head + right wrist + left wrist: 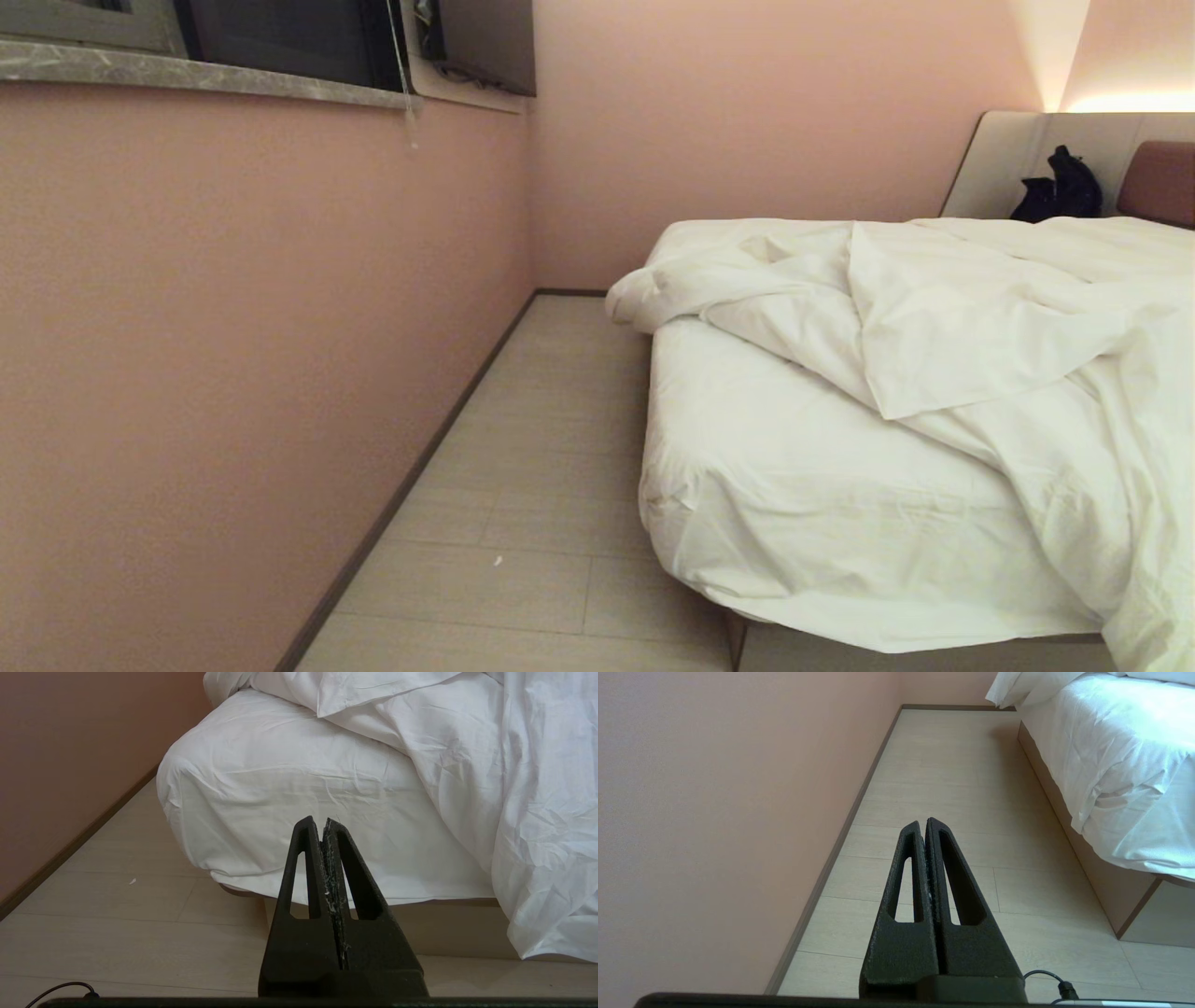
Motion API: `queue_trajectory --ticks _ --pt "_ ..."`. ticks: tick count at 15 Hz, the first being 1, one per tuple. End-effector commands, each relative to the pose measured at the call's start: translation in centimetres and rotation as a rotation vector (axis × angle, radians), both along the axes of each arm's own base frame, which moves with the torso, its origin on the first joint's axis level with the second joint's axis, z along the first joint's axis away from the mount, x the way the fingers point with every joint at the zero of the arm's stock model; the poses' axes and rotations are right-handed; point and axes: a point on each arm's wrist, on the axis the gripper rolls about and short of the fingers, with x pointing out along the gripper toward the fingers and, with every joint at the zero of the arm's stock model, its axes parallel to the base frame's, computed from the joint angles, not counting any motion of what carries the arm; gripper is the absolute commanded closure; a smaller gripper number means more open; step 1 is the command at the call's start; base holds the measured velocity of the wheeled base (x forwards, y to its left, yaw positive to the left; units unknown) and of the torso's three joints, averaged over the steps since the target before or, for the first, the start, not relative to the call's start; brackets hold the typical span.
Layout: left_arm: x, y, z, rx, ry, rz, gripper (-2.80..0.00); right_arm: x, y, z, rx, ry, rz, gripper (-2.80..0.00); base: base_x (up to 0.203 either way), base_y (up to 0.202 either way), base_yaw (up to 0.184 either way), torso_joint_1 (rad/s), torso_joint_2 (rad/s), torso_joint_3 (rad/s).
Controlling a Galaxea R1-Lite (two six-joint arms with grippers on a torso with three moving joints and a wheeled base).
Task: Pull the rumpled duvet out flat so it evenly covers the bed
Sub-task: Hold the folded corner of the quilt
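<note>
- The left gripper (pixel 926 822) hangs with its two black fingers pressed together and nothing between them, lower centre of the left wrist view, over pale floor planks (pixel 952 765) in the aisle beside the pink wall (pixel 714 812).
- The right gripper (pixel 322 822) is likewise closed and empty, lower centre of the right wrist view, pointing at the near corner of the bed (pixel 289 812) and well apart from it.
- Neither arm shows in the head view.
- There the duvet (pixel 962 327) lies bunched across the centre and right of the frame, one corner folded back into a point at centre right and a rolled edge spilling off the mattress side at mid frame.
- Its right part drapes down over the foot of the bed at the lower right, while bare fitted sheet (pixel 794 467) shows at lower centre.
- The duvet looks soft, puffy and fairly light, so it should drag and crease rather than slide as one piece.
- The folded-back corner or the hanging edge seem the best places to pinch, gathering a thick fold so the cloth does not slip out.
</note>
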Motion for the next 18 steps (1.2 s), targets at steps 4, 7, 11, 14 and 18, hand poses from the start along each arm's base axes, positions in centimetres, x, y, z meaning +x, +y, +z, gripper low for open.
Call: queue_trajectory --ticks 4,7,11,14,18 --pt "0.01 0.00 0.00 0.000 0.001 0.000 0.00 0.00 0.00 0.00 0.000 0.000 0.000 0.00 0.000 0.000 0.000 0.000 0.00 0.000" --pt "0.01 0.00 0.00 0.000 0.001 0.000 0.00 0.00 0.00 0.00 0.000 0.000 0.000 0.00 0.000 0.000 0.000 0.000 0.00 0.000" --pt "0.01 0.00 0.00 0.000 0.001 0.000 0.00 0.00 0.00 0.00 0.002 0.000 -0.002 0.00 0.000 0.000 0.000 0.000 0.00 0.000" --pt "0.01 0.00 0.00 0.002 0.001 0.000 0.00 0.00 0.00 0.00 0.002 0.000 0.000 0.00 0.000 0.000 0.000 0.000 0.00 0.000" --pt "0.01 0.00 0.00 0.002 0.001 0.000 0.00 0.00 0.00 0.00 -0.003 0.000 0.000 0.00 0.060 0.000 -0.001 0.002 0.00 0.004"
